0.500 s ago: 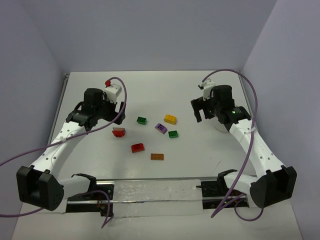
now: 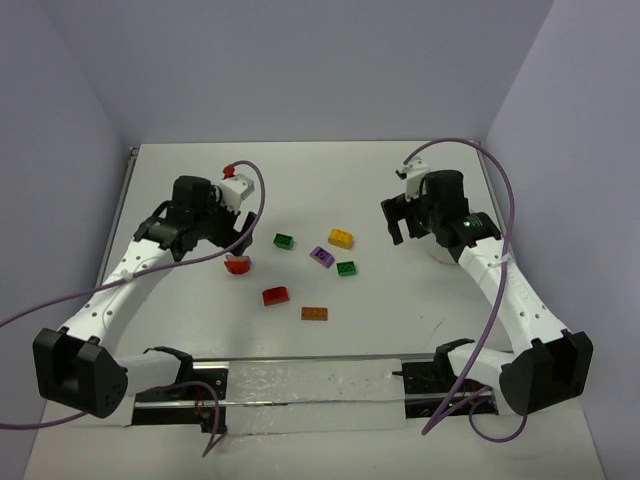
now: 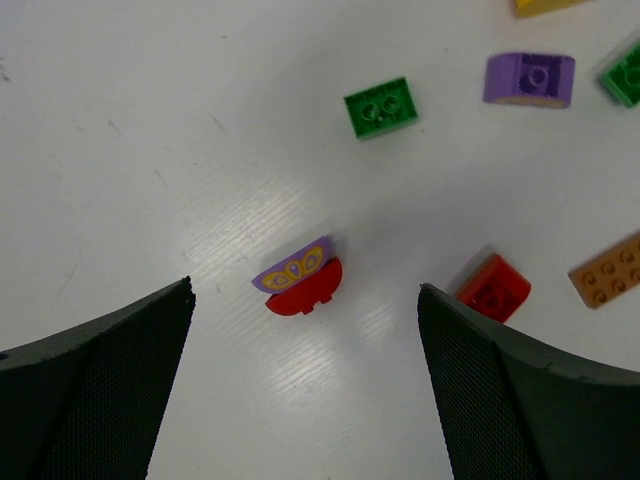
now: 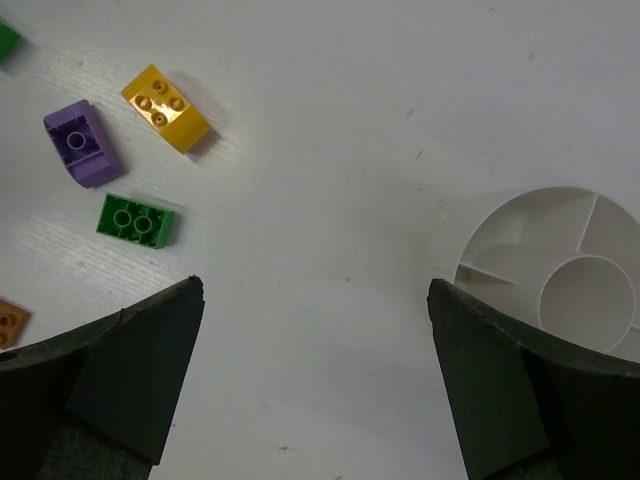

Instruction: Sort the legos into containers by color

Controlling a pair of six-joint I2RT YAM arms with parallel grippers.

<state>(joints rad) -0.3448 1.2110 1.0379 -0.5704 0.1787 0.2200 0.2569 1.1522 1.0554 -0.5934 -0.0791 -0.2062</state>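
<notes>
Seven bricks lie mid-table. A red rounded brick (image 2: pixel 237 264) with a purple patterned top lies directly under my open, empty left gripper (image 2: pixel 241 240); in the left wrist view this brick (image 3: pixel 300 278) sits between the fingertips of that gripper (image 3: pixel 305 300), untouched. Nearby are a red brick (image 2: pixel 275 295), an orange-brown brick (image 2: pixel 314 313), two green bricks (image 2: pixel 284 240) (image 2: pixel 346 268), a purple brick (image 2: pixel 321 255) and a yellow brick (image 2: pixel 340 238). My right gripper (image 2: pixel 398 226) is open and empty over bare table. The white divided cup (image 4: pixel 500 270) lies just right of that gripper (image 4: pixel 315 288).
In the top view the cup (image 2: pixel 437 252) is mostly hidden behind the right arm. Purple cables loop off both arms. Walls close the table at the back and both sides. A rail runs along the near edge (image 2: pixel 310 385).
My left gripper has shifted slightly right and nearer to the red brick with the purple top, and its wrist has turned. The right arm and the bricks have not moved.
</notes>
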